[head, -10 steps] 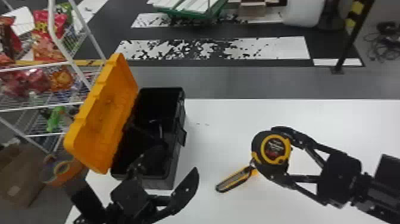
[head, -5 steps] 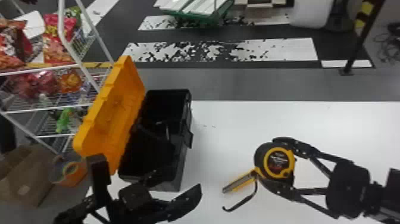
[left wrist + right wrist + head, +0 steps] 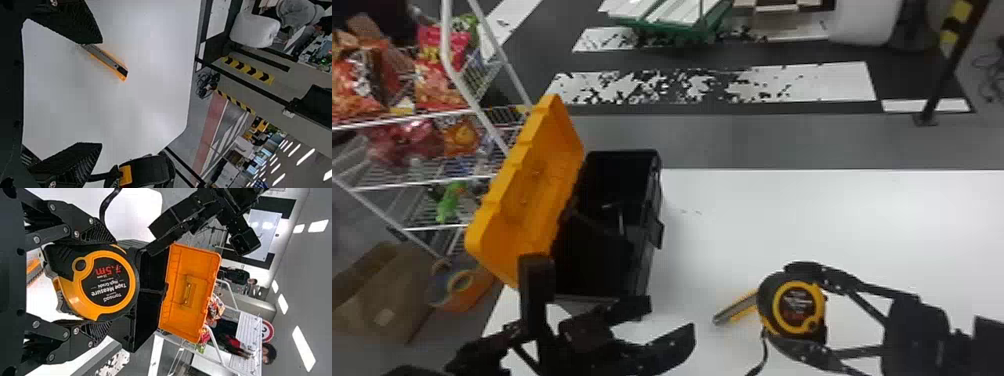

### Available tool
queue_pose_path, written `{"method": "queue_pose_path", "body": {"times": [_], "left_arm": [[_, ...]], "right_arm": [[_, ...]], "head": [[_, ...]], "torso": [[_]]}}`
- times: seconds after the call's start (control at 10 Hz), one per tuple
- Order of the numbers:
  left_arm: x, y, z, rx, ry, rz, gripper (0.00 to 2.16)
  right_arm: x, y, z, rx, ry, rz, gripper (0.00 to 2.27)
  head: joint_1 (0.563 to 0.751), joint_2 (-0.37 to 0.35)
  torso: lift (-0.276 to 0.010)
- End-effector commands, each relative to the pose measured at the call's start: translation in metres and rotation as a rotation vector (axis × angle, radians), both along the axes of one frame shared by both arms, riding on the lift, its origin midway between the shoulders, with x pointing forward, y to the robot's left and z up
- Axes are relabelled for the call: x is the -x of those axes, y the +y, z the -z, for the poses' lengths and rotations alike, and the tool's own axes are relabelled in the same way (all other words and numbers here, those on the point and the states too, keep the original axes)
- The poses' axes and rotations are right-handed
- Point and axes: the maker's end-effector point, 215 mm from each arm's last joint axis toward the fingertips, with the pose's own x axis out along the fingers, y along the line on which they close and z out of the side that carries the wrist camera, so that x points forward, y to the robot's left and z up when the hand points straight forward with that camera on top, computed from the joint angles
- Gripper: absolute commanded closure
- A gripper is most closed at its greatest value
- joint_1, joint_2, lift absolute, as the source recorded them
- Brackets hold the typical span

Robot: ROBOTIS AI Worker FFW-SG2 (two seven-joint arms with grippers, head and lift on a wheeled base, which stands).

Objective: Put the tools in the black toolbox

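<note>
Toolbox [image 3: 644,262]: black, orange lid [image 3: 529,200] open, on the worktop [image 3: 832,215]; right wrist view adds a small raised piece on the lid.
Left claw [image 3: 667,321]: spread, by the toolbox's near end.
Utility knife [image 3: 738,308]: slim, yellow and grey, flat on worktop; head view gives its grey end, left wrist view its black one.
Tape measure [image 3: 792,309]: chunky, black, yellow ring round dark face, black strap [image 3: 763,352]; over worktop, right of toolbox.
Right claw [image 3: 777,302]: pinching tape measure.
</note>
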Motion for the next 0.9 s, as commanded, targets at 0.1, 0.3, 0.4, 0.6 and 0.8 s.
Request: {"method": "queue_pose_path", "body": {"times": [0.1, 0.3, 0.4, 0.6, 0.8], "left_arm": [[0.017, -0.009, 0.013, -0.007, 0.122, 0.031, 0.06], [0.024, -0.015, 0.014, -0.03, 0.158, 0.037, 0.06], [0.028, -0.018, 0.013, -0.043, 0.184, 0.048, 0.06], [0.03, -0.025, 0.008, -0.067, 0.173, 0.063, 0.06], [0.029, -0.035, 0.008, -0.067, 0.167, 0.067, 0.07]], "right_arm": [[0.005, 0.0, 0.014, 0.019, 0.005, -0.036, 2.04], [0.004, 0.001, 0.021, 0.027, 0.006, -0.075, 2.04], [0.004, 0.002, 0.023, 0.032, 0.006, -0.089, 2.04], [0.008, 0.006, 0.02, 0.024, 0.01, -0.108, 2.04], [0.022, 0.019, 0.024, 0.017, 0.028, -0.139, 2.04]], "head": [[0.695, 0.216], [0.695, 0.211], [0.695, 0.207], [0.695, 0.201], [0.695, 0.197]], "torso": [[-0.039], [-0.039], [-0.039], [-0.039], [-0.039]]}}
